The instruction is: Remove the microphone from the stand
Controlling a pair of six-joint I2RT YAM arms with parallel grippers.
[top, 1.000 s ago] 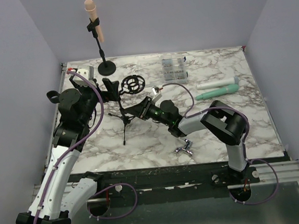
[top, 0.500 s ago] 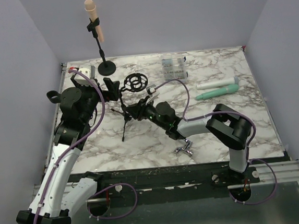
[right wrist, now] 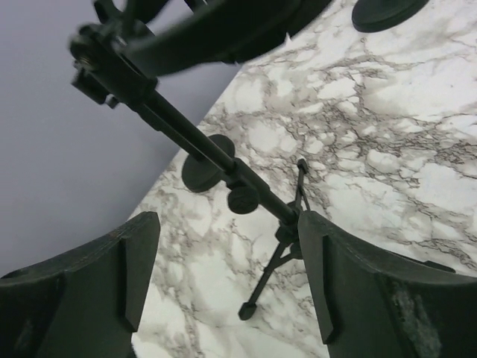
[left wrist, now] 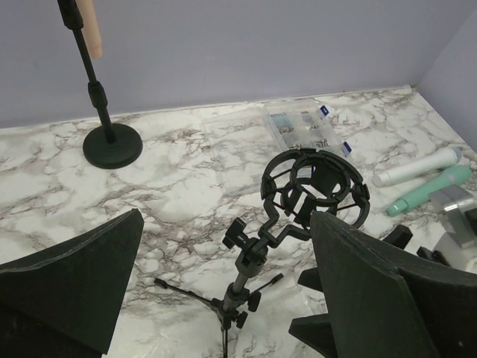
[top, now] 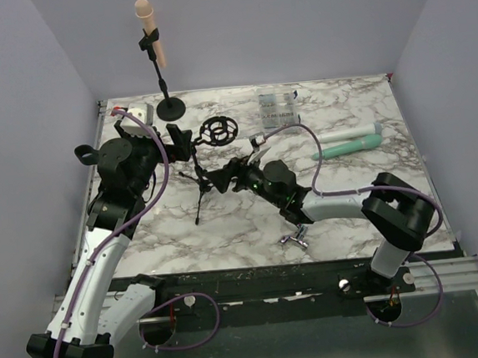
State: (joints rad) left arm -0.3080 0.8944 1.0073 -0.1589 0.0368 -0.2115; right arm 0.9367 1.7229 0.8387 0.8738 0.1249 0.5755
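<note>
The peach-coloured microphone sits high in the clip of the tall round-based stand at the rear left of the marble bench, tilted a little and not touched by either hand. From the left wrist view only its lower end shows at the top edge, above the stand's black disc base.

Nearer the middle stands a small tripod stand carrying an empty shock mount. The right hand lies low beside the tripod. In its own view its fingers are spread, with the tripod's shaft running between them; the leg hub is just beside one finger, and I cannot tell if they touch. The left hand hovers just left of the shock mount, fingers spread wide and holding nothing.

On the right of the bench a white microphone and a green microphone lie side by side. A clear plastic box sits toward the back, and a small chrome metal piece lies near the front edge.
</note>
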